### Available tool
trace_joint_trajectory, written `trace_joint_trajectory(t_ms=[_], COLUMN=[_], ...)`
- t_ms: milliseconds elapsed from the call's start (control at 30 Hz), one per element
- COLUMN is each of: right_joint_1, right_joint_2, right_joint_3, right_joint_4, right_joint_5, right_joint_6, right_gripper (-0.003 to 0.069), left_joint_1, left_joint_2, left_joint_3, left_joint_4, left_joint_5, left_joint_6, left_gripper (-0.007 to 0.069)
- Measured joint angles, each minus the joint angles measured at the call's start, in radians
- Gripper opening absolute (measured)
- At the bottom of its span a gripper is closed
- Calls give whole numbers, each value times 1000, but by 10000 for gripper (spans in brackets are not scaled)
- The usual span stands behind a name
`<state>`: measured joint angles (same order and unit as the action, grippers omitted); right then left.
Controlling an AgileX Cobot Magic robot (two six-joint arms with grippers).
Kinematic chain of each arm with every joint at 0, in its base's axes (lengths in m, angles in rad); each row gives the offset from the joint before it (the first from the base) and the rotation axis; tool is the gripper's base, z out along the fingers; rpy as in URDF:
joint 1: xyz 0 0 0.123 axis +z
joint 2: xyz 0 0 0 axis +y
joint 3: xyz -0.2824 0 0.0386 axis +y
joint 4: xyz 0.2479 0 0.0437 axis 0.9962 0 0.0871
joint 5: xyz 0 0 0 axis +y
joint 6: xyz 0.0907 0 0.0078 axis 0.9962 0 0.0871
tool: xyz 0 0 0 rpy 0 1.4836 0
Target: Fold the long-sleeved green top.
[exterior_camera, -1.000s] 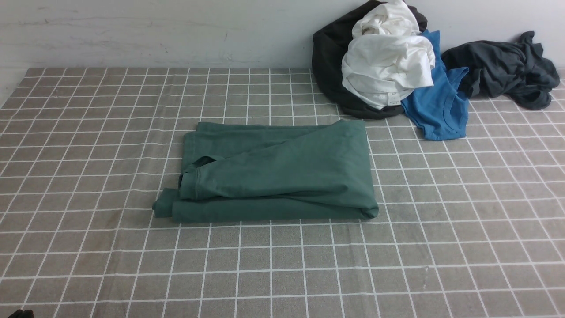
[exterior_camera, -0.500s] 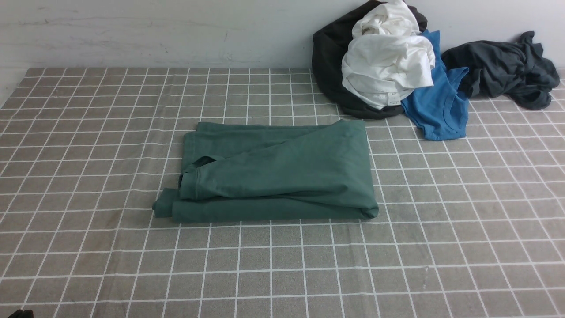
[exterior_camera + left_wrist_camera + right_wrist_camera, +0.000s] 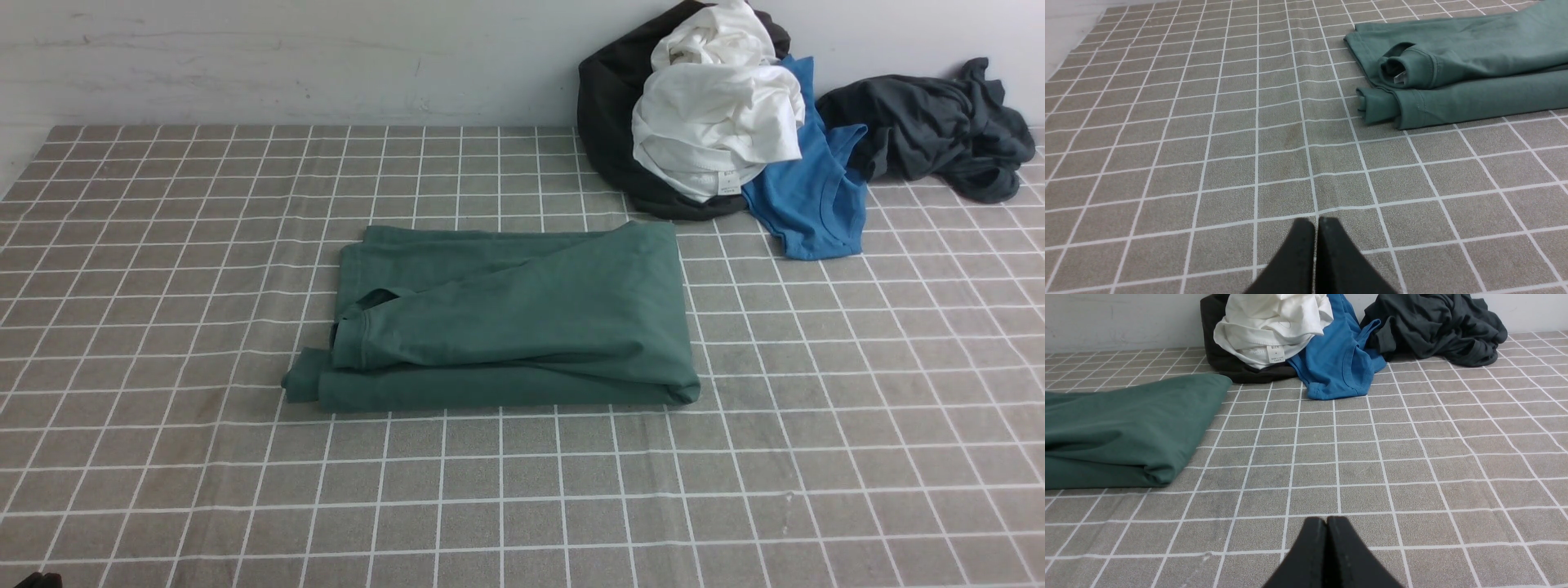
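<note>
The green long-sleeved top (image 3: 506, 318) lies folded into a compact rectangle in the middle of the checked cloth, a cuffed sleeve end poking out at its left. In the left wrist view the top (image 3: 1457, 77) shows its rolled cuffs and a bit of white label. The right wrist view catches the top (image 3: 1126, 428) by its rounded fold. My left gripper (image 3: 1316, 222) is shut with nothing in it, low over the cloth and well short of the top. Likewise shut and empty, my right gripper (image 3: 1326, 520) hovers over bare cloth. Only a dark tip of the left arm shows in the front view, at the bottom left corner.
A clothes pile sits at the back right against the wall: a white garment (image 3: 718, 114) on a black one (image 3: 608, 114), a bright blue T-shirt (image 3: 812, 196) and a dark grey garment (image 3: 931, 126). The grey checked tablecloth (image 3: 163, 245) covers the table.
</note>
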<state>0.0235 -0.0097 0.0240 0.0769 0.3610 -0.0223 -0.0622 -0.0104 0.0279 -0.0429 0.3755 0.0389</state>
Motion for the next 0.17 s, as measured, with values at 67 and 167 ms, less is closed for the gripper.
trace_joint_trajectory(t_ms=[67, 167], right_joint_1=[0, 0], right_joint_2=[0, 0], right_joint_3=[0, 0], right_joint_4=[0, 0], right_joint_5=[0, 0], right_joint_6=[0, 0], right_gripper=[-14, -14], left_joint_1=[0, 0], left_joint_2=[0, 0], left_joint_3=[0, 0], left_joint_4=[0, 0], left_joint_5=[0, 0], left_joint_6=[0, 0], left_gripper=[-7, -7])
